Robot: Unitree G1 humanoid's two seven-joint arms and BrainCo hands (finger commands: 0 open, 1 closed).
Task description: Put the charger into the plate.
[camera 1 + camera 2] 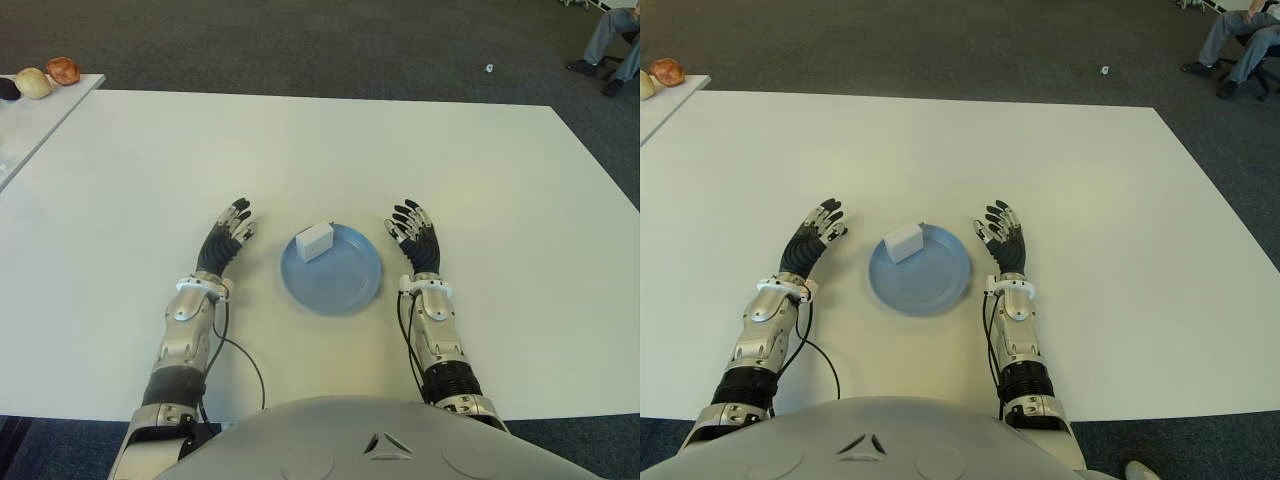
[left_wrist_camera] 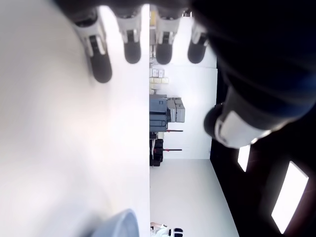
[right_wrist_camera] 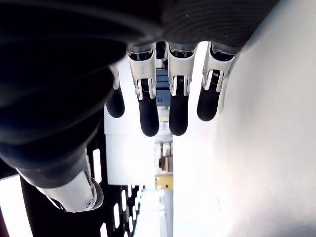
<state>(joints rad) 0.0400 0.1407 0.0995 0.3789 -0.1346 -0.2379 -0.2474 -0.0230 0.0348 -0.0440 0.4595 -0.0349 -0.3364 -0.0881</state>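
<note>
Left hand [image 1: 228,236]: I see it over the white counter [image 1: 480,180], fingers [image 2: 101,64] extended and loose, nothing in its grasp. Whether the palm touches the counter I cannot tell.

Right hand [image 1: 414,233]: I see it over the same counter, fingers [image 3: 148,111] straight and relaxed, holding nothing.

Blue plate [image 1: 350,280]: round, shallow, set on the counter between my two hands, just beside the right hand's inner edge and a little farther from the left hand. A sliver of its rim shows in the left wrist view.

Charger [image 1: 314,241]: small white block, lying inside the plate on the part of it nearer the left hand and toward the fingertip end. It touches neither hand.

Cables [image 1: 240,365]: thin dark leads running along both forearms behind the wrists; the left one loops on the counter.

Side table [image 1: 30,125]: pale surface far beyond the left hand, off the counter's corner, carrying three small rounded items [image 1: 35,80], one dark, one pale, one reddish brown. I cannot tell what they are.

Seated person [image 1: 1240,40]: legs and shoes only, on the dark carpet far beyond the right hand.
</note>
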